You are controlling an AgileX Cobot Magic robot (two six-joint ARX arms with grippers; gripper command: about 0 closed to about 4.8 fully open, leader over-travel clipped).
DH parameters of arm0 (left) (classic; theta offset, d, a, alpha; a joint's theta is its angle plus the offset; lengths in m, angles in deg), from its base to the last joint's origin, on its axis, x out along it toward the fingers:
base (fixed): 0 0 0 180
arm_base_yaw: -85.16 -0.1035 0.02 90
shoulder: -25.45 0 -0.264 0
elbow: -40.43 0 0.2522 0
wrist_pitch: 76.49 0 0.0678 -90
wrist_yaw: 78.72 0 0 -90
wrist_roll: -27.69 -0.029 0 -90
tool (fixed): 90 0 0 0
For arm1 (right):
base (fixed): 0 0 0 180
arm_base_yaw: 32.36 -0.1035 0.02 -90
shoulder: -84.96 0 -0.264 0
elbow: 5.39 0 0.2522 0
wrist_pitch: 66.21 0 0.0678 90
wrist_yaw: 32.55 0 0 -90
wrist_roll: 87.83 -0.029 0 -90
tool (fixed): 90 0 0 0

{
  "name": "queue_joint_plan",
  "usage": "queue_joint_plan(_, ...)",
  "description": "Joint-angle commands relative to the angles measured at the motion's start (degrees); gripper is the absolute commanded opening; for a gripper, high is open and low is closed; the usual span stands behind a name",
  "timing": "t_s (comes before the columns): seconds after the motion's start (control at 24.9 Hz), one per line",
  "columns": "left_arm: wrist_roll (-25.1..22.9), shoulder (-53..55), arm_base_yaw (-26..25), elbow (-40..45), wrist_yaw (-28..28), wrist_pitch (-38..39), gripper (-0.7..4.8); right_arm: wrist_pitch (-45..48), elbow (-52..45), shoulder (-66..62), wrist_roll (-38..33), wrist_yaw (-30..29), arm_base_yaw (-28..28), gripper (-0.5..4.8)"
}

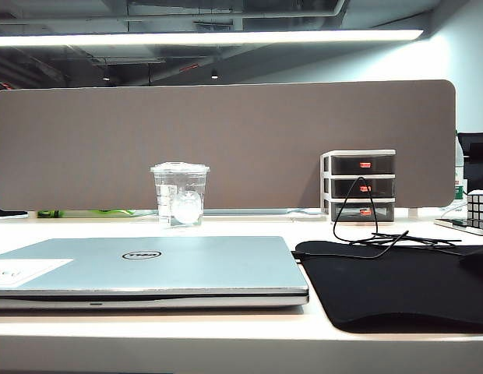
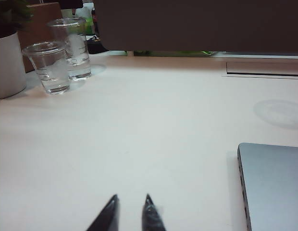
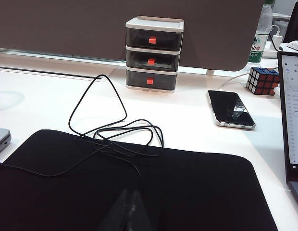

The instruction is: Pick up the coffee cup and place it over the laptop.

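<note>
A: Left wrist view placed the clear plastic tapered coffee cup [image 2: 72, 48] well ahead of the left gripper [image 2: 131, 204], whose tips stood slightly parted, grasping nothing; the slim silver-grey laptop [image 2: 274, 185] lay beside it.

B: Right gripper [image 3: 130, 204] hovered over the black mat [image 3: 187, 192], clenched, empty. Cup judged light, thin-walled, crushable; grip mid-body, gently.

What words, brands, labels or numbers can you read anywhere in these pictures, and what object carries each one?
"DELL": round dark logo on the laptop lid.
White sticker on the laptop corner: red and dark marks, too small to read.
Coffee cup: whitish logo and printed lines, blurred, unreadable.
Bottle: green label with characters, too small to read.
Drawer unit: red tabs, no text.
</note>
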Motion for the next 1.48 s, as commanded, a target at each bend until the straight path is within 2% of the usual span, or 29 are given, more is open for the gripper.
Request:
queue_joint_plan(0.04,0.02,0.02,-0.04,-0.31,-0.04,-1.05,0.61,0.96,-0.26,0.11,0.00,0.26,0.00,-0.05)
queue_joint_plan(0.36,0.11,0.02,-0.04,-0.33,0.07,-1.07,0.61,0.96,-0.26,0.11,0.00,0.26,0.00,-0.05)
queue_joint_plan(0.44,1.44,0.02,-0.02,-0.33,0.39,-1.11,0.61,0.96,-0.26,0.11,0.00,0.24,0.00,-0.05)
queue_joint_plan(0.52,5.46,0.02,0.00,-0.48,3.41,-1.18,0.61,0.96,-0.26,0.11,-0.02,0.09,-0.02,-0.05)
queue_joint_plan(0.56,10.01,0.02,0.00,-0.50,8.41,-2.10,0.61,0.96,-0.26,0.11,-0.02,0.04,-0.02,-0.05)
queue_joint_plan(0.64,14.10,0.02,0.00,-0.50,15.45,-2.99,0.58,0.96,-0.26,0.11,-0.02,0.04,-0.02,-0.05)
queue_joint_plan(0.72,14.36,0.02,0.00,-0.46,20.81,-2.97,0.58,0.96,-0.26,0.11,-0.02,0.04,-0.02,-0.05)
queue_joint_plan(0.88,14.38,0.02,0.00,-0.46,24.63,-3.02,0.58,0.96,-0.26,0.11,-0.13,0.02,-0.04,-0.05)
queue_joint_plan(1.04,14.43,0.02,0.00,-0.44,32.89,-3.04,0.59,0.96,-0.26,0.11,-7.04,-0.02,-0.04,-0.05)
queue_joint_plan(1.12,14.75,0.02,0.00,-0.44,34.82,-3.06,0.59,0.94,-0.26,0.11,-7.80,-0.04,-0.04,-0.05)
queue_joint_plan(1.24,21.68,0.02,0.00,-0.42,34.99,-3.10,0.60,0.94,-0.26,0.11,-7.78,-0.20,-0.04,-0.05)
queue_joint_plan(1.48,20.26,0.02,0.00,-0.39,34.71,-3.58,0.62,0.92,-0.26,0.11,-7.78,-0.20,-0.04,-0.05)
